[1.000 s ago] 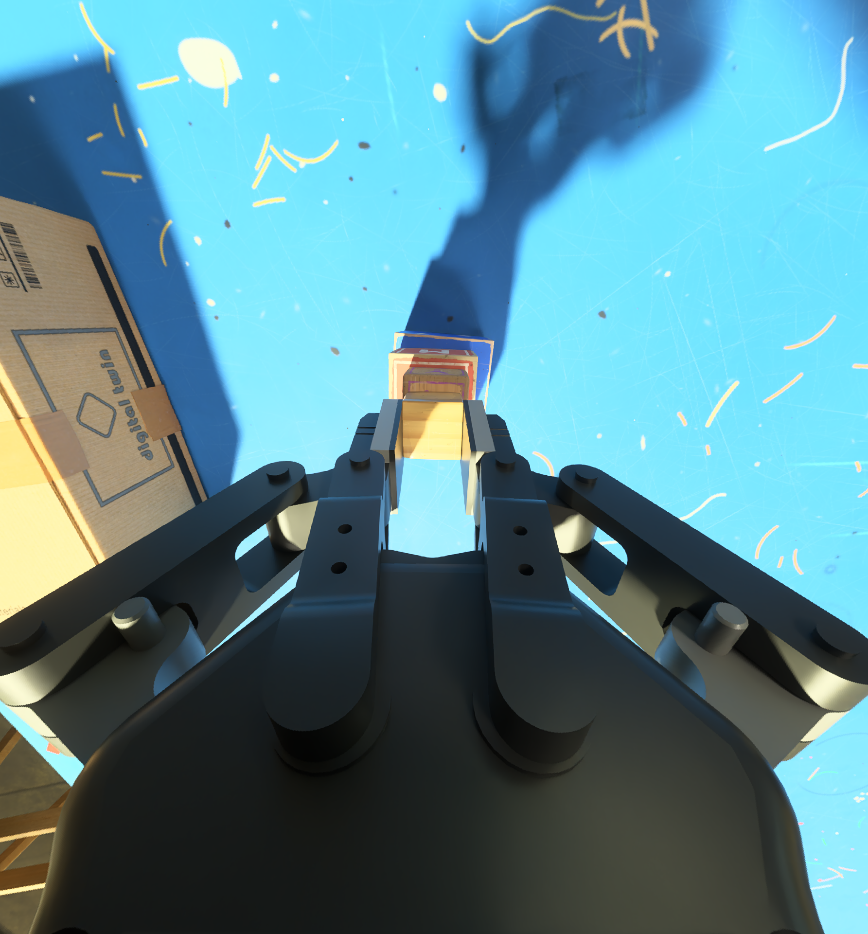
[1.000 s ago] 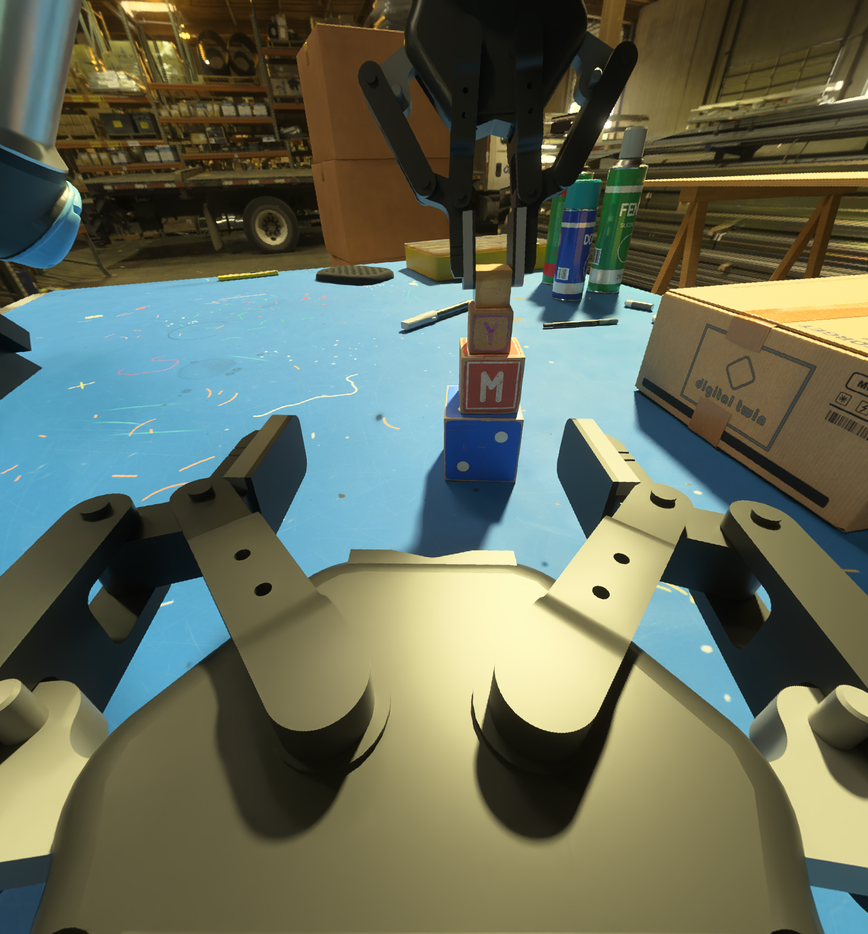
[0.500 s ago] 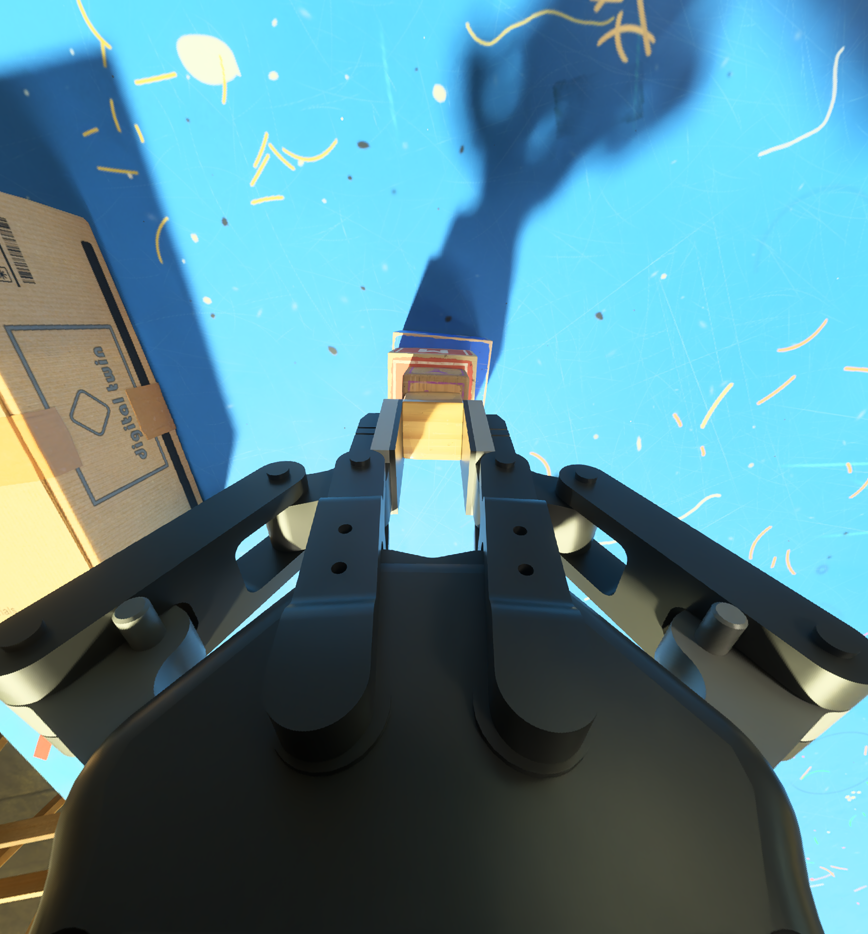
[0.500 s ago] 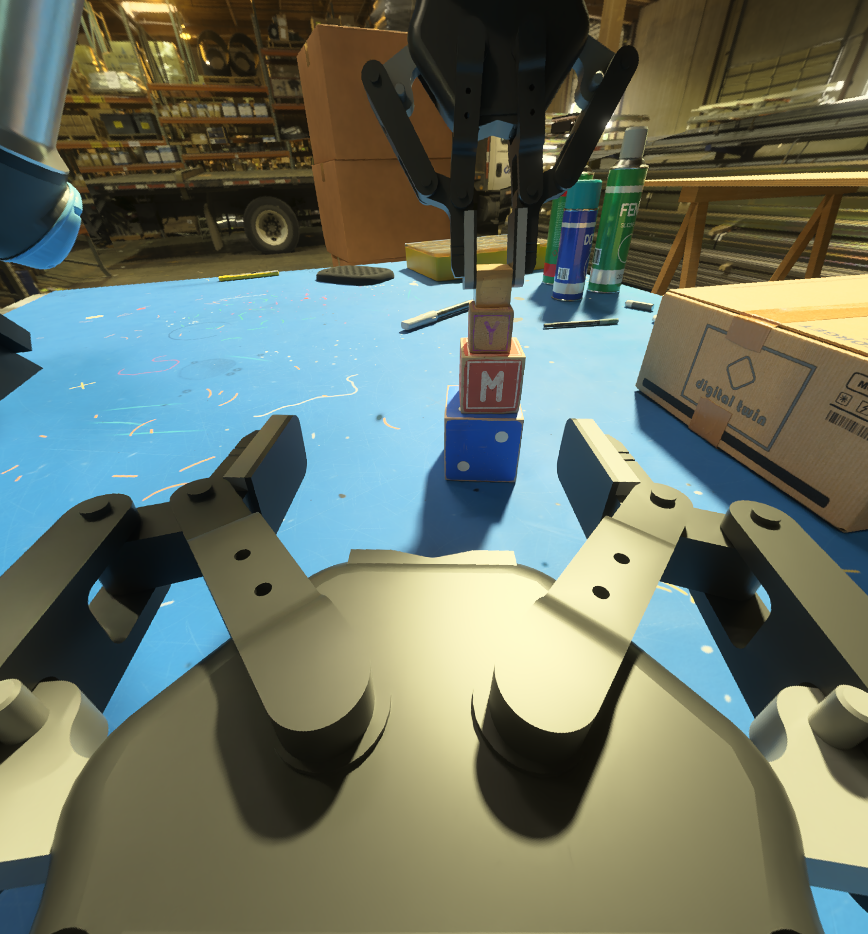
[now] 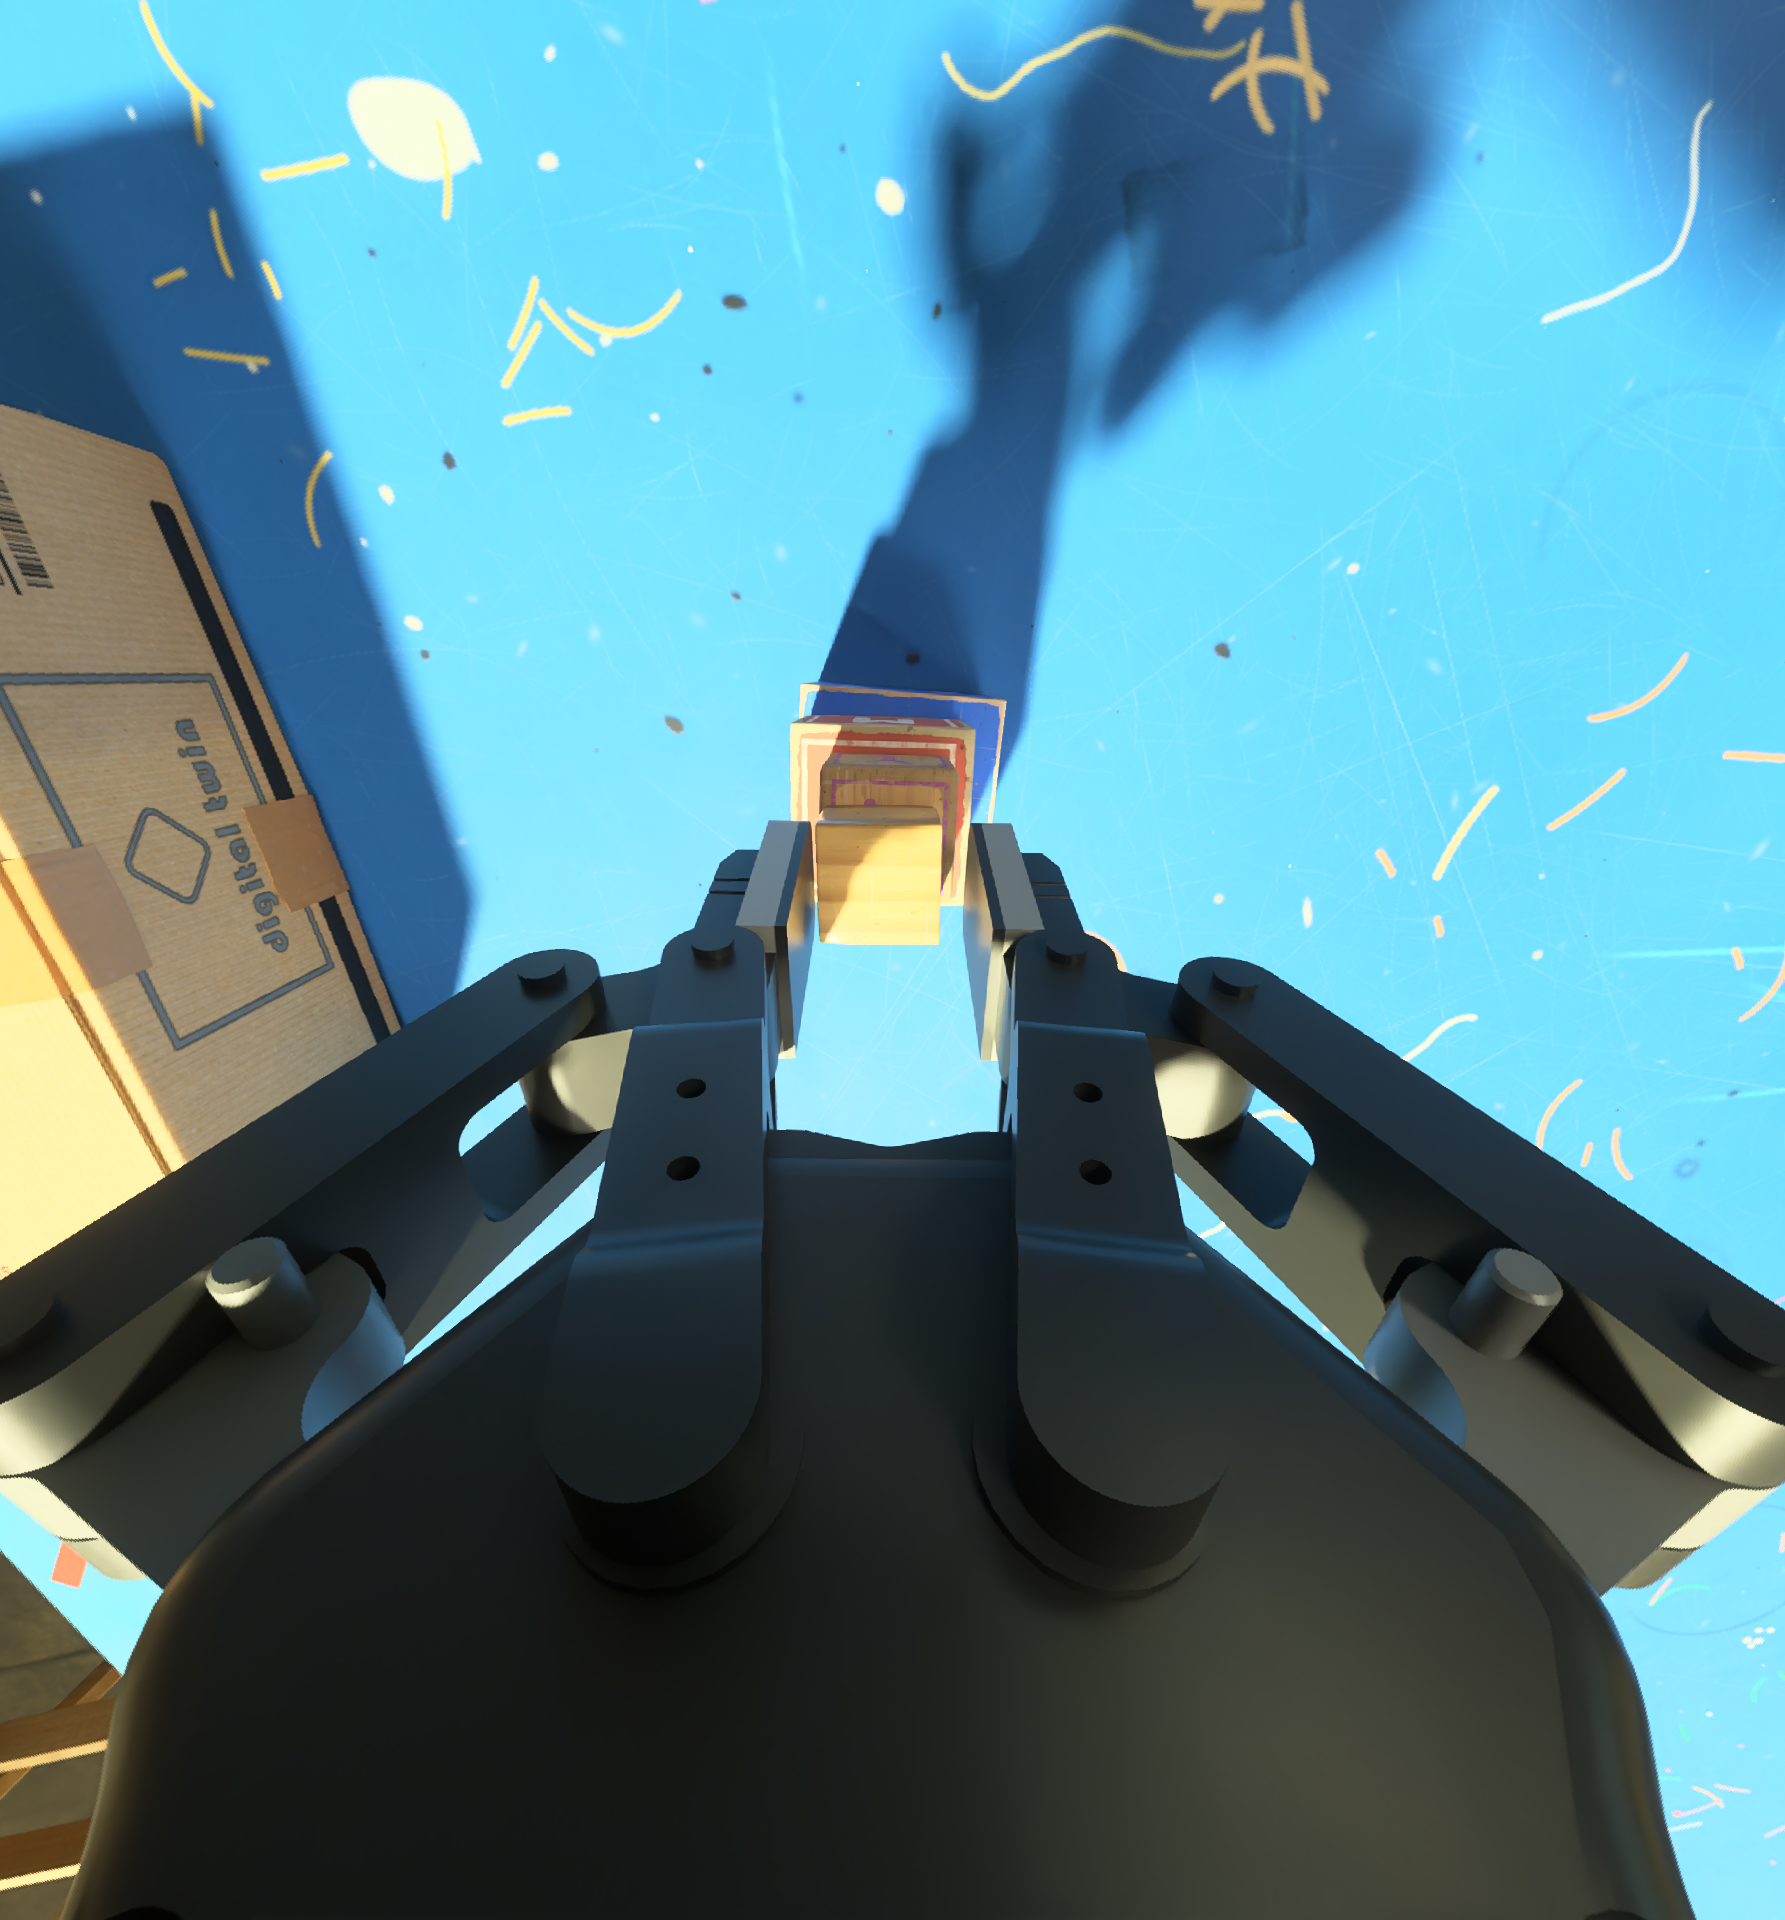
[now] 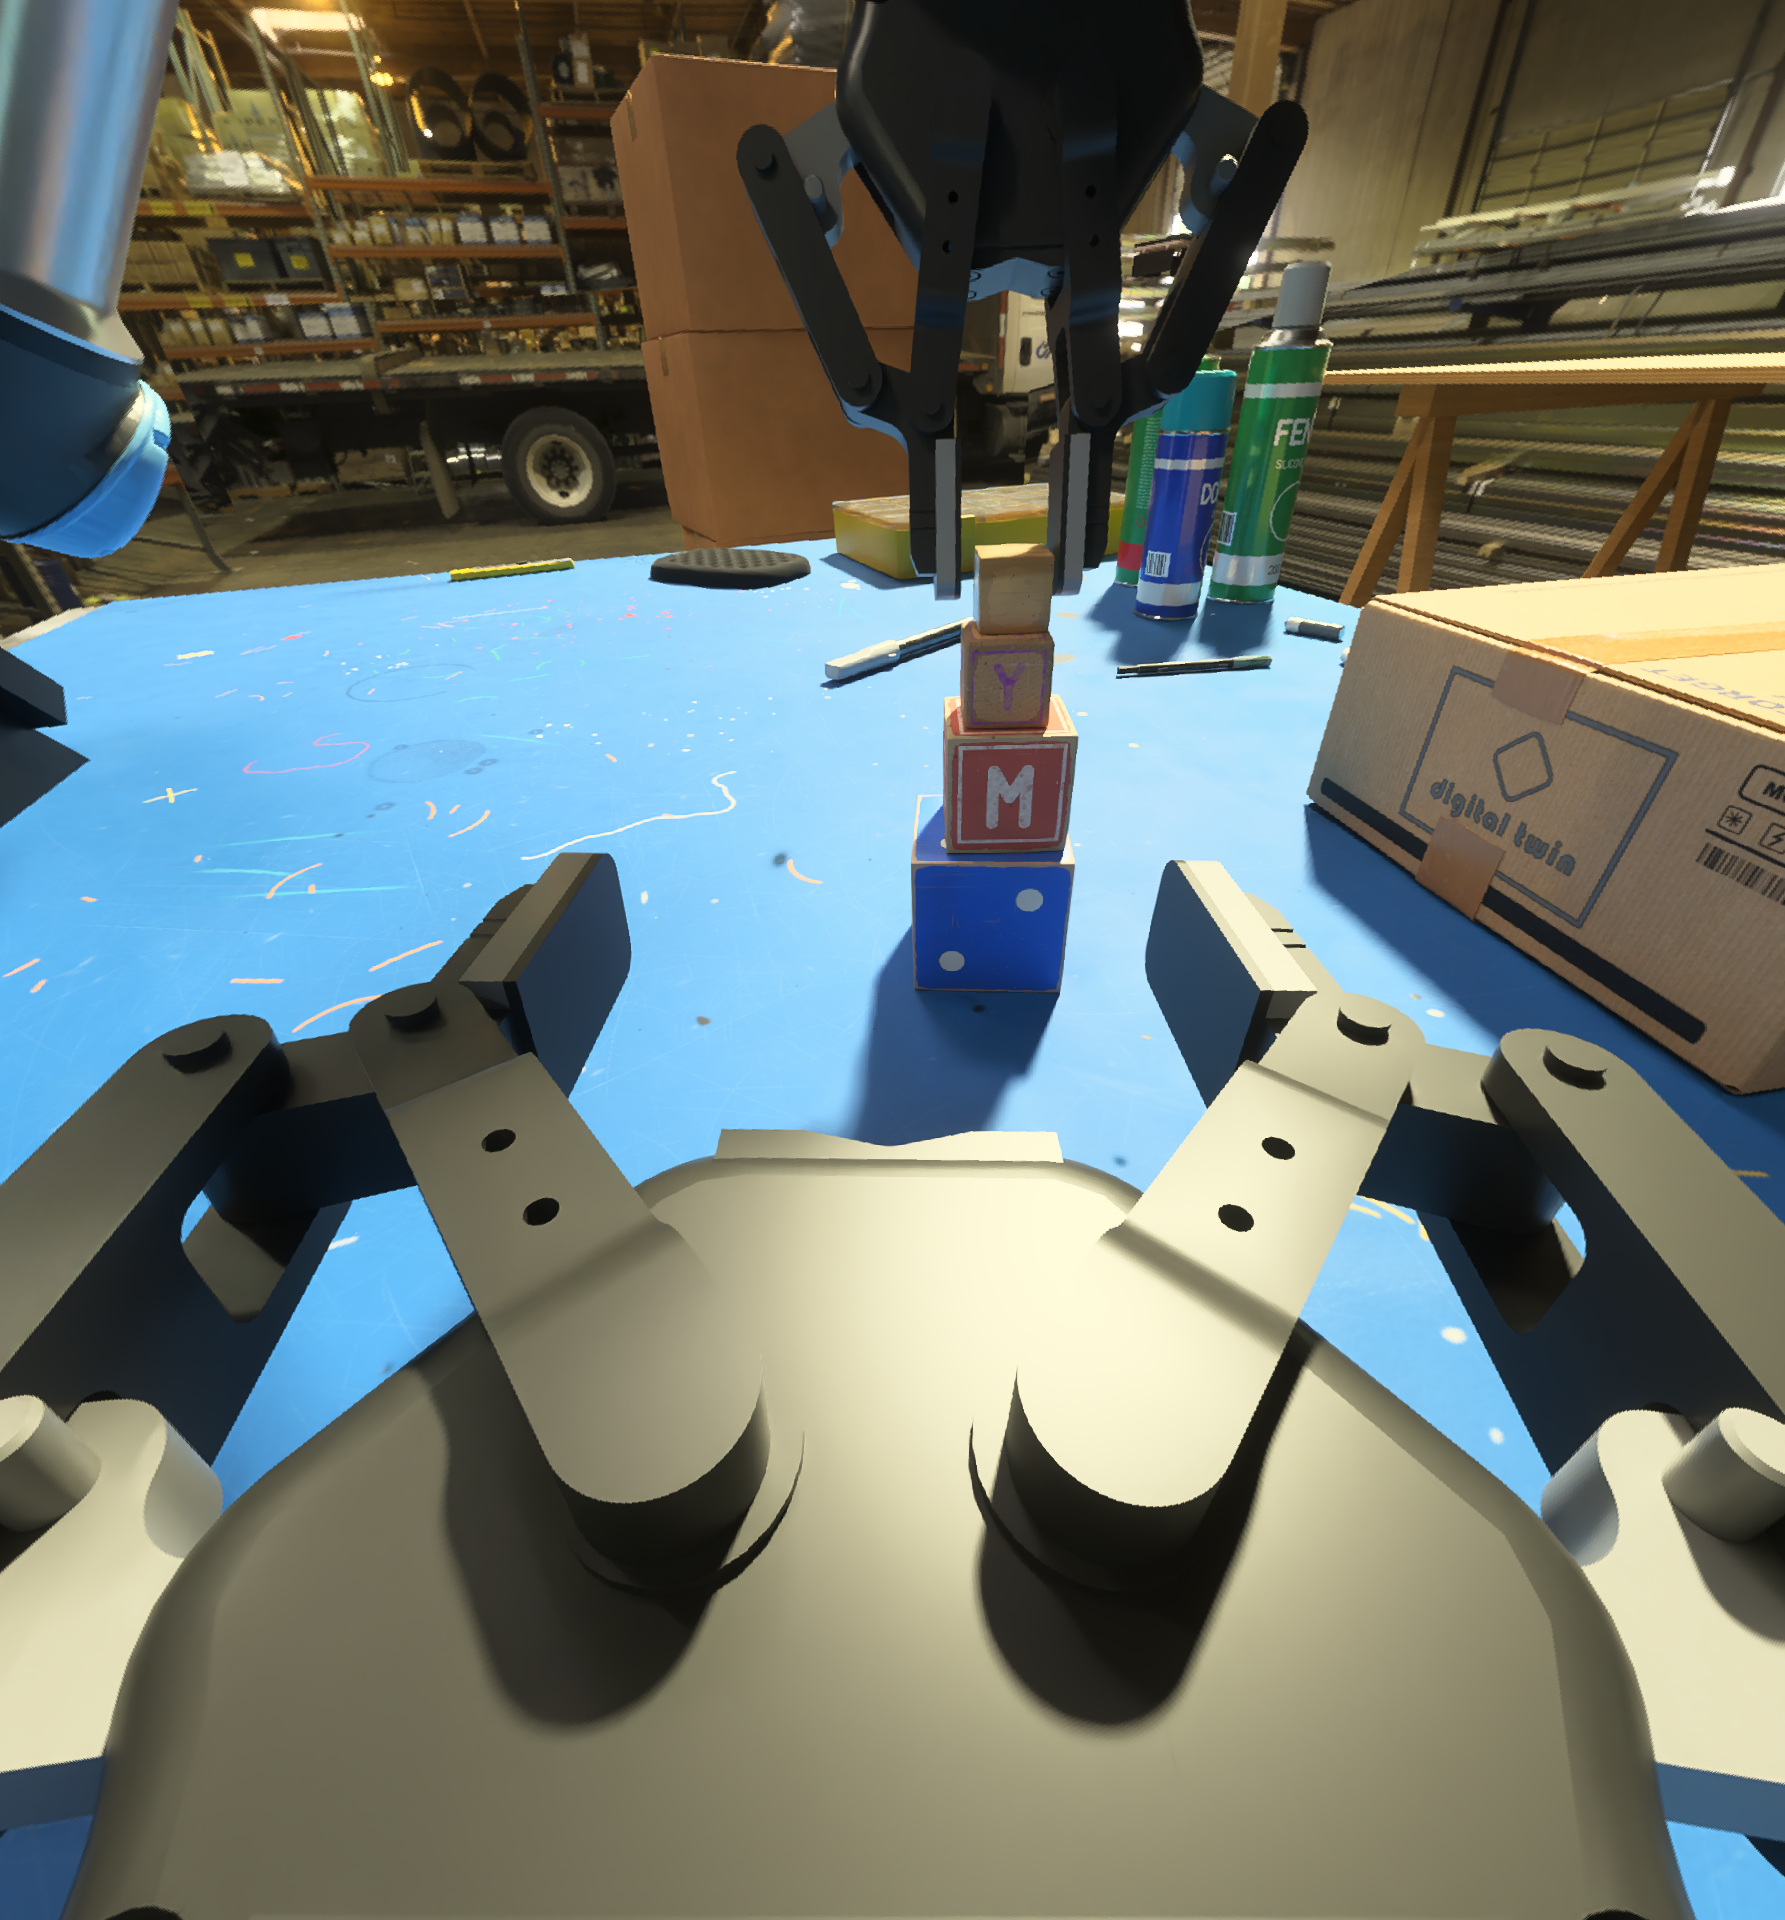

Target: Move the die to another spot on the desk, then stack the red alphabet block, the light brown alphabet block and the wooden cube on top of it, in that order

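Observation:
A stack stands on the blue desk [image 6: 400,748]: blue die [image 6: 987,925] at the bottom, red alphabet block [image 6: 1007,795], light brown alphabet block [image 6: 1007,681], and wooden cube [image 6: 1013,587] on top. My left gripper [image 6: 1007,580] hangs straight above it. Its fingers flank the cube with a small gap on each side, so it is open. In the left wrist view the gripper [image 5: 886,842] looks down on the cube [image 5: 877,883], with the red block's rim [image 5: 883,730] and the die's edge [image 5: 983,748] showing below. My right gripper [image 6: 888,894] is wide open and empty, low in front of the stack.
A cardboard box [image 6: 1594,790] lies right of the stack; it also shows in the left wrist view [image 5: 88,831]. Spray cans [image 6: 1272,447], a yellow container [image 6: 867,520], a black pad [image 6: 732,566] and two pens [image 6: 898,649] sit behind.
My left gripper's fingers have spread slightly and let go of the wooden cube, which stays on the stack. The right gripper has not moved.

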Controlling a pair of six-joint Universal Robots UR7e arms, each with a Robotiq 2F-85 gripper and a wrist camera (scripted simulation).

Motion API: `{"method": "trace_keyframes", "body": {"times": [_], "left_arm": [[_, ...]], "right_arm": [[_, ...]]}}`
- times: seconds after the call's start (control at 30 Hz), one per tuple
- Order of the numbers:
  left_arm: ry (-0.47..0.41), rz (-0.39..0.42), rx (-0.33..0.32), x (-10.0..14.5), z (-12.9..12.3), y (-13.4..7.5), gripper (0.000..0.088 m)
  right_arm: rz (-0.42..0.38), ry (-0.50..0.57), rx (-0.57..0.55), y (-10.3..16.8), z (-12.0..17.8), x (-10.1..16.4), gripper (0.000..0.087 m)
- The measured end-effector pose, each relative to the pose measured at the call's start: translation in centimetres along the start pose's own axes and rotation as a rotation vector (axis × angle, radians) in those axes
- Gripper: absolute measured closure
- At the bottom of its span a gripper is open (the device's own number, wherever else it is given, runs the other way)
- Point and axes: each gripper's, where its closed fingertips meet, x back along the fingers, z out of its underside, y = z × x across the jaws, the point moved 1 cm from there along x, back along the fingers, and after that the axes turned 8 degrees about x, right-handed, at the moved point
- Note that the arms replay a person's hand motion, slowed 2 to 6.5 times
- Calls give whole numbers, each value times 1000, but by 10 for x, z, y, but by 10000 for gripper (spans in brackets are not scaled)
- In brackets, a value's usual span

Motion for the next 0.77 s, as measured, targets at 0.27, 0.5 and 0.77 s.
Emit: {"method": "trace_keyframes", "body": {"times": [0.27, 0.5, 0.77], "left_arm": [[-19, -7, 7, 4, -3, -2, 429], [-113, -37, 47, 13, -9, -6, 83], [-364, -83, 54, 32, -18, -21, 23]], "right_arm": [[0, -3, 0, 0, 0, 0, 20], [0, -6, 2, 0, -1, 1, 20], [0, -3, 3, 0, 0, 0, 20]]}}
